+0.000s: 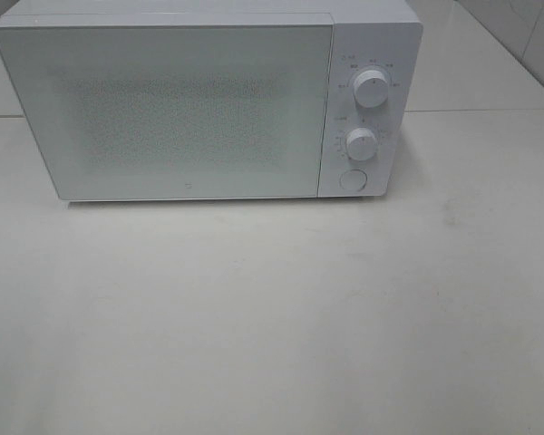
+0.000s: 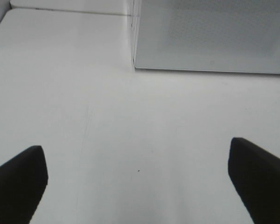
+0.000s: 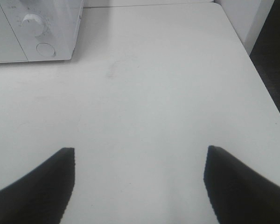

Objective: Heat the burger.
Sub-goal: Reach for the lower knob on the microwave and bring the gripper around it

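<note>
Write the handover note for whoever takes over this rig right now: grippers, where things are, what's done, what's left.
Left gripper: open, empty, above the table in front of the microwave.
Right gripper: open, empty, above the table off the microwave's dial side.
Microwave: shut, at the back of the table.
Burger: in no view; whether it sits inside cannot be told through the frosted door.
Done: unclear from here.
Left: probably check inside the microwave first; if the burger is not there, find it, load it, shut the door, set the dials.
</note>
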